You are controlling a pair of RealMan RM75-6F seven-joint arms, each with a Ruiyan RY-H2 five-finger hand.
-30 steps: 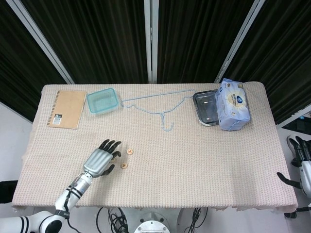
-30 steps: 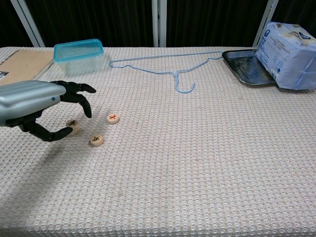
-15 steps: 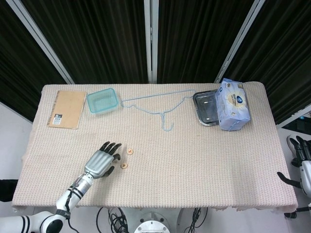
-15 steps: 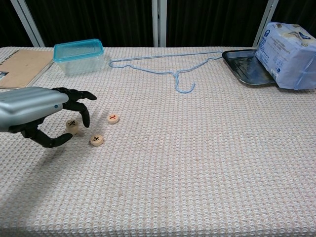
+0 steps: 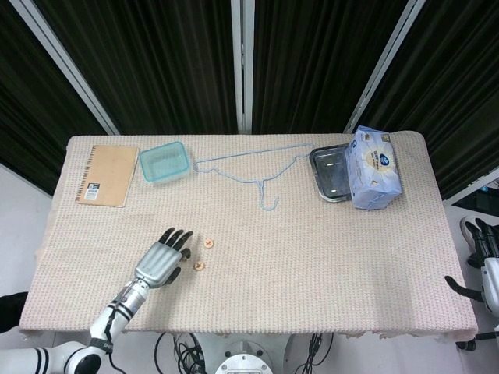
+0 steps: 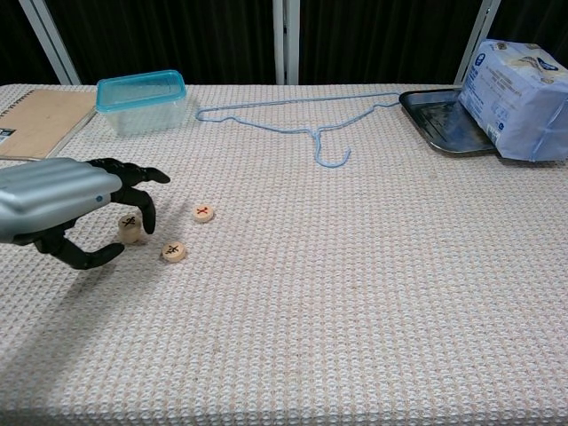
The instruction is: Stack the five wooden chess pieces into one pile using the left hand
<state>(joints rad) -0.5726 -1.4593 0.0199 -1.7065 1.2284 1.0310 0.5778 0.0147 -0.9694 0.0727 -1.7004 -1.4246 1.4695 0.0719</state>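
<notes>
The tabletop [image 5: 327, 265] is big and covered with a bumpy pale cloth. On its far right side sits a blue and white soft pack [image 5: 374, 167], leaning on a dark metal tray [image 5: 327, 175]. At the far left lies a brown notebook [image 5: 107, 174], and next to it a see-through teal box [image 5: 164, 161]. A thin blue wire hanger [image 5: 253, 167] lies flat between the box and the tray, with its hook pointing toward the robot.

The left hand [image 6: 67, 209] is low over the near left part of the tabletop. Its fingers [image 6: 142, 182] are curled down and apart from the thumb, with nothing held between them. The right hand [image 5: 485, 265] is off the right edge of the tabletop, and it is spread.

The wooden chess pieces are small round discs that lie flat, marks up. A short pile [image 6: 130, 228] stands right under the left hand's fingertips. One disc [image 6: 173, 252] lies just beside it, nearer the robot. Another disc [image 6: 203, 212] lies a bit farther to the right.
</notes>
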